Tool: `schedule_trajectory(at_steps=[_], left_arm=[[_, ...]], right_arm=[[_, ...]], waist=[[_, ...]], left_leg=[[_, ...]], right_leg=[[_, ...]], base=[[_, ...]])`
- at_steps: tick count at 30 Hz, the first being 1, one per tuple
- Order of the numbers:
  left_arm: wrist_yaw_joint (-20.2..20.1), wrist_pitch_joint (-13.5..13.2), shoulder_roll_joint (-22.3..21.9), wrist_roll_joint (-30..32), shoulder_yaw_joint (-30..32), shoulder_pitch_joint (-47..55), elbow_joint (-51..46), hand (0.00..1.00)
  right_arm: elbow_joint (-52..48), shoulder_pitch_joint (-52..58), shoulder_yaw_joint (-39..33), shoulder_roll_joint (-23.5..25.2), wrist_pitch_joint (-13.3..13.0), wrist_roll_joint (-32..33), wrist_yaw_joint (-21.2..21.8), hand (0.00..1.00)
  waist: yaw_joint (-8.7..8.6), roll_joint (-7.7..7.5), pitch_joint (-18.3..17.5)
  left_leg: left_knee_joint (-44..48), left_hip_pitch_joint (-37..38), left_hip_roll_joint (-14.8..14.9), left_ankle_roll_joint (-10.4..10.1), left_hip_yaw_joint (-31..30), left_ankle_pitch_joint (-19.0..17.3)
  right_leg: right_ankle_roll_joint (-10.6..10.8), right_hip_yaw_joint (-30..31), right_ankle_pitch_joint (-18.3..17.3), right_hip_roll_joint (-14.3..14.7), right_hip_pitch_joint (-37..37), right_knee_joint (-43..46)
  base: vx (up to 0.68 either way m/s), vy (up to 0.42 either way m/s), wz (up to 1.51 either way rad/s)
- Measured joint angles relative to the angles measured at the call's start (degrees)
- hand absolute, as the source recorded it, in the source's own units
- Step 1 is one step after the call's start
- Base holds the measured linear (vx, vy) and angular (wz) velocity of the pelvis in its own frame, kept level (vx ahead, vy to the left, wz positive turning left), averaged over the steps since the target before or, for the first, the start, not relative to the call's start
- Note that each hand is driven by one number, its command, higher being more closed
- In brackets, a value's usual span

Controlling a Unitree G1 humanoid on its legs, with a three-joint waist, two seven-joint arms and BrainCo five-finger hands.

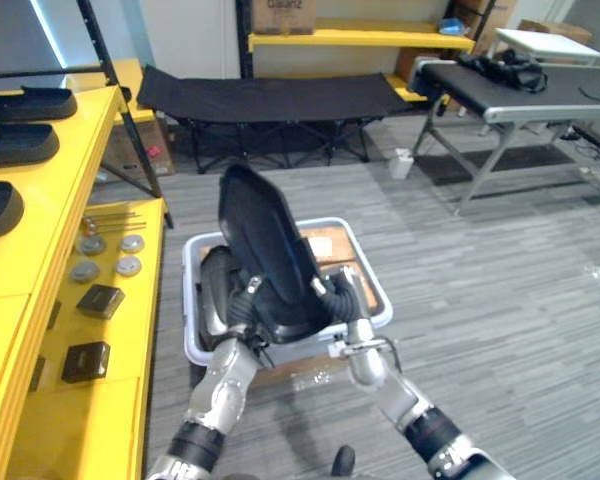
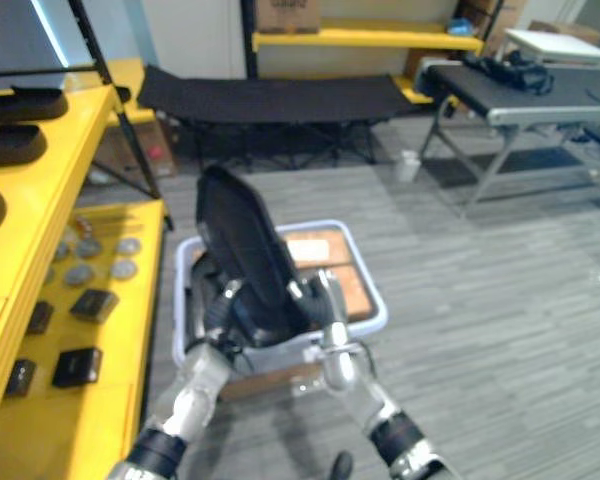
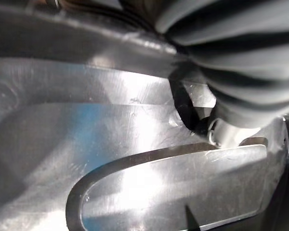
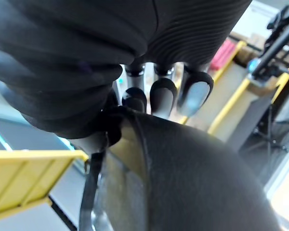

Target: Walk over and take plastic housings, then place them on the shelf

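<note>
**Both Hands Lift a Housing Clear of the Bin**

A black plastic housing stands nearly upright in the robot's two hands, raised over the pale bin on the grey floor. The bin looks like the place it came from. The left hand clamps the shell's lower edge on its own side, with its fingers curled onto the rim. The right hand does the same on the opposite side. Its wrist view shows dark-tipped fingers hooked over the curved lip.

The two-sided hold suits the piece, which is broad, smooth and glossy, with no handle. A single hand on one edge would probably let it swing or slide. Because both hands grip low, the long upper end leans away from the robot's body, above the bin's walls.

The destination is close on the robot's left. The yellow shelf already carries three similar dark housings, laid flat in a row on its top tier. Small round discs and dark blocks sit on the tier below.

The pick appears complete and the carry is the step in hand. What remains is a turn to the left and a tilt to lay the shell flat beside the others. The slick surface could slip during that tilt, and the shelf's slanted dark post stands where the tall end might catch.
</note>
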Motion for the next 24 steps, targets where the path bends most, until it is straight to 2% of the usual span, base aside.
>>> schedule_trajectory(at_steps=[4, 8, 12, 14, 18, 24], left_arm=[[1.8, -1.4, 0.1, 4.8, 0.6, 0.0, -1.6, 1.00], [4.1, -1.6, 0.3, 11.4, 1.0, 0.0, -4.5, 1.00], [9.6, -3.8, 0.2, 26.1, 1.9, -0.1, -10.3, 1.00], [10.8, -3.8, 0.4, 31.3, 1.8, -0.1, -11.8, 1.00], [12.2, -3.5, 0.3, 37.2, 1.9, -0.1, -12.0, 1.00], [14.2, -1.4, 0.2, 45.6, 5.6, 0.2, -12.0, 1.00]], right_arm=[[-0.2, 0.5, 1.0, -0.2, -0.6, 0.7, 0.6, 0.00], [-0.3, 1.3, 1.0, -0.2, -0.1, 3.3, 1.9, 0.00], [0.7, 3.6, 3.5, -0.7, 2.2, 5.7, 4.6, 0.00], [1.0, 4.0, 4.0, -0.3, 2.8, 8.1, 5.2, 0.00], [1.4, 4.9, 4.1, 0.3, 2.5, 12.9, 7.3, 0.00], [0.2, 8.7, -0.9, -0.4, 2.4, 19.4, 15.7, 0.00]], waist=[[-0.01, -0.24, 0.1], [-0.03, -0.74, 0.2], [-0.06, -1.06, 0.4], [-0.11, -1.01, 0.4], [-0.14, -1.01, 0.4], [-0.27, -0.63, 0.6]], left_leg=[[0.3, 0.0, 0.0, 0.0, 0.2, 0.0], [0.4, -0.1, 0.0, 0.0, 0.2, 0.0], [0.2, -0.1, 0.2, 0.0, 0.1, 0.0], [0.1, -0.1, 0.2, 0.0, 0.1, 0.0], [-0.1, 0.0, 0.2, -0.1, 0.2, 0.0], [-1.2, 1.5, 0.3, -0.1, 1.0, 0.0]], right_leg=[[0.0, 0.1, 0.0, 0.0, 0.0, 0.0], [-0.3, 0.1, -0.2, 0.1, -0.1, 0.0], [-0.5, 0.0, -1.1, 0.2, -0.1, 0.0], [-0.5, -0.1, -1.1, 0.2, -0.1, 0.0], [-0.5, -0.1, -1.2, 0.2, -0.3, 0.0], [-0.1, 0.3, -1.0, 0.4, 0.1, 0.0]], base=[[-0.01, -0.001, -0.01], [0.00, 0.000, 0.00], [0.00, 0.000, 0.00], [0.00, 0.000, 0.00], [0.01, 0.003, 0.00], [0.03, 0.010, -0.07]])
